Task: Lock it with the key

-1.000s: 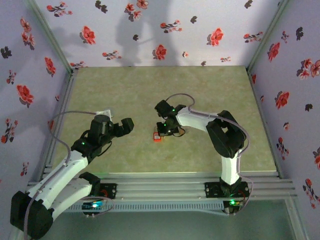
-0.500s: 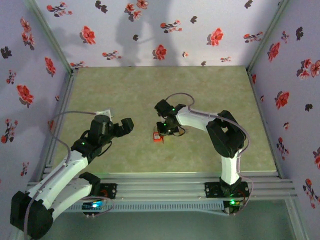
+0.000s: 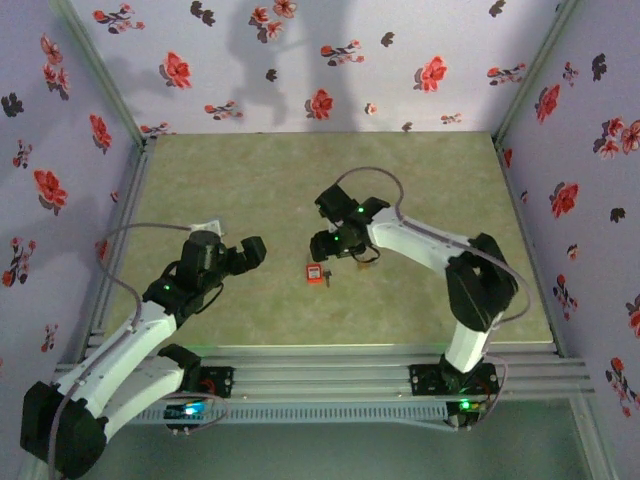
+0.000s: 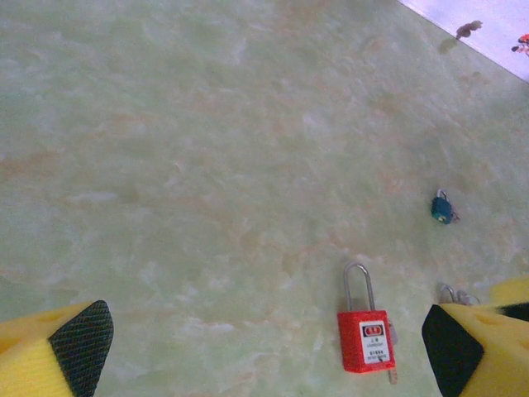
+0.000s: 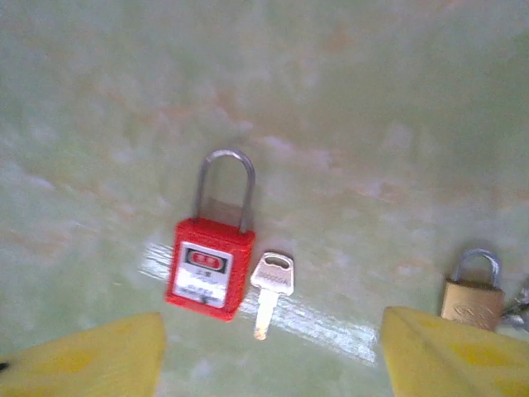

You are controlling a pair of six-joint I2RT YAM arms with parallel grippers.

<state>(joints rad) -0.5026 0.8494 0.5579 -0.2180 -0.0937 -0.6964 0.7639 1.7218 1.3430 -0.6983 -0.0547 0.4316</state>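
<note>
My right fingers [image 5: 91, 351] hover spread and empty above the red padlock [image 5: 211, 265], which lies flat on the tabletop [image 5: 372, 124] with its key [image 5: 269, 289] just beside it at 3 o'clock. My left fingers [image 4: 66, 347] are spread and empty too. The thin, flat key may skid away when pinched.

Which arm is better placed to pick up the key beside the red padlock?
Right. The right claw hangs open over the key beside the red padlock; the left claw sits farther off, to the side.
</note>
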